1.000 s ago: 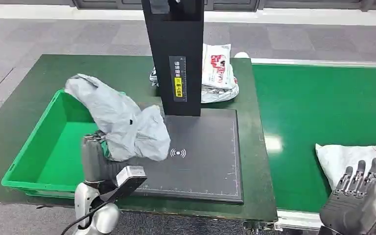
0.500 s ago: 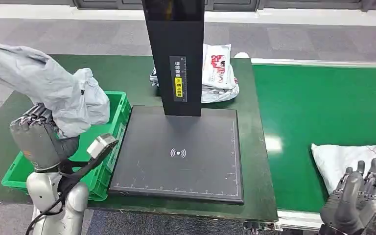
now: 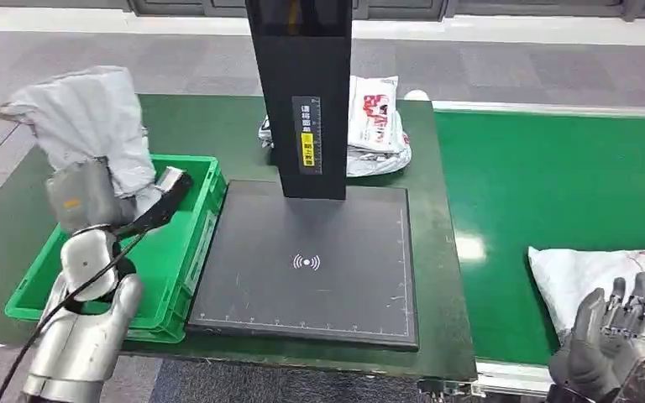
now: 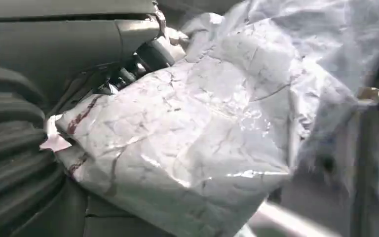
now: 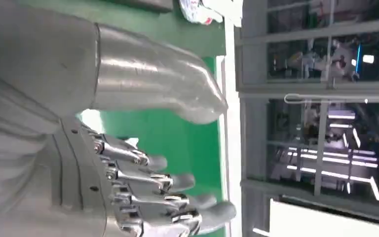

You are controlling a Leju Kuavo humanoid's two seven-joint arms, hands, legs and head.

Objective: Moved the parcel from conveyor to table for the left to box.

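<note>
My left hand (image 3: pixel 84 197) grips a crumpled grey parcel bag (image 3: pixel 92 117) and holds it up over the far left end of the green box (image 3: pixel 180 277). In the left wrist view the grey bag (image 4: pixel 202 133) lies against the hand (image 4: pixel 24 163) and hides the fingers. A white parcel (image 3: pixel 592 277) lies on the green conveyor (image 3: pixel 546 193) at the right. My right hand (image 3: pixel 613 340) hovers at the conveyor's near edge, fingers spread just over that parcel's near side. In the right wrist view the right hand (image 5: pixel 128 182) is open and holds nothing.
A black scanner pad (image 3: pixel 306 264) with a tall black post (image 3: pixel 302 92) sits mid-table on the dark green table (image 3: pixel 432 277). White and red parcels (image 3: pixel 374 122) are piled behind the post. Grey carpet floor lies beyond.
My left hand has swung the grey bag from above the scanner pad leftward, over the green box. The white parcel has drifted slightly left on the conveyor; the right hand stays near it.
</note>
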